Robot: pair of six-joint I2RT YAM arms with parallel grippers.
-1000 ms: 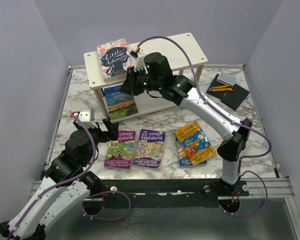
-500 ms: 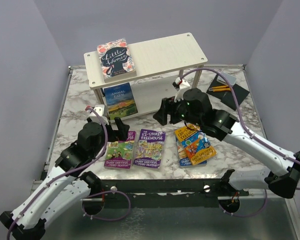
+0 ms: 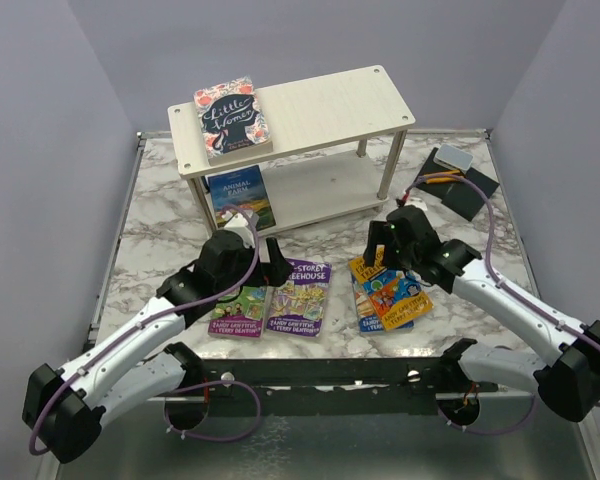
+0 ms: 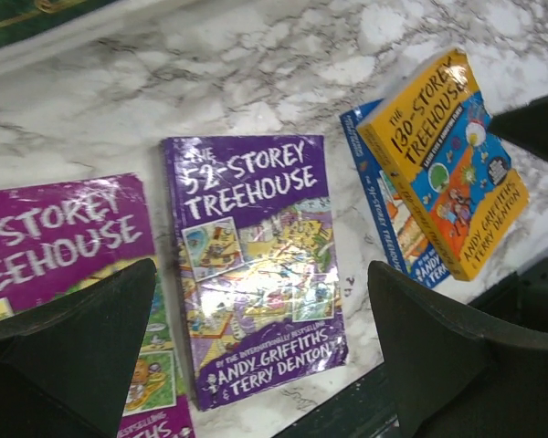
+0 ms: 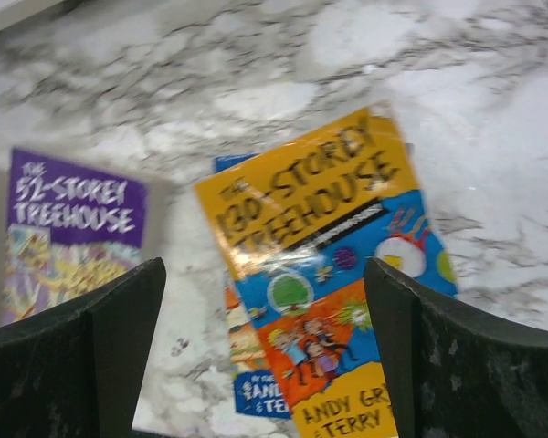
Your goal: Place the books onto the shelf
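Note:
The shelf (image 3: 320,100) stands at the back with "Little Women" (image 3: 230,117) flat on its top board and "Animal Farm" (image 3: 238,195) on the lower tier. On the marble lie a magenta Treehouse book (image 3: 238,305), a purple "52-Storey Treehouse" (image 3: 300,298) and an orange "130-Storey Treehouse" (image 3: 390,290) stacked on a blue one (image 4: 393,228). My left gripper (image 4: 260,274) hovers open over the purple book (image 4: 247,228). Above the orange book (image 5: 320,228) my right gripper (image 5: 263,269) is open and empty.
A flat black pad (image 3: 458,185) with pencils and an eraser lies at the back right. A dark metal rail (image 3: 380,375) runs along the table's near edge. The shelf's silver posts (image 3: 388,165) stand close behind the right arm.
My right gripper moved away from "Little Women" on the shelf top, opened and swung down over the orange book. The left arm moved right and down over the purple book.

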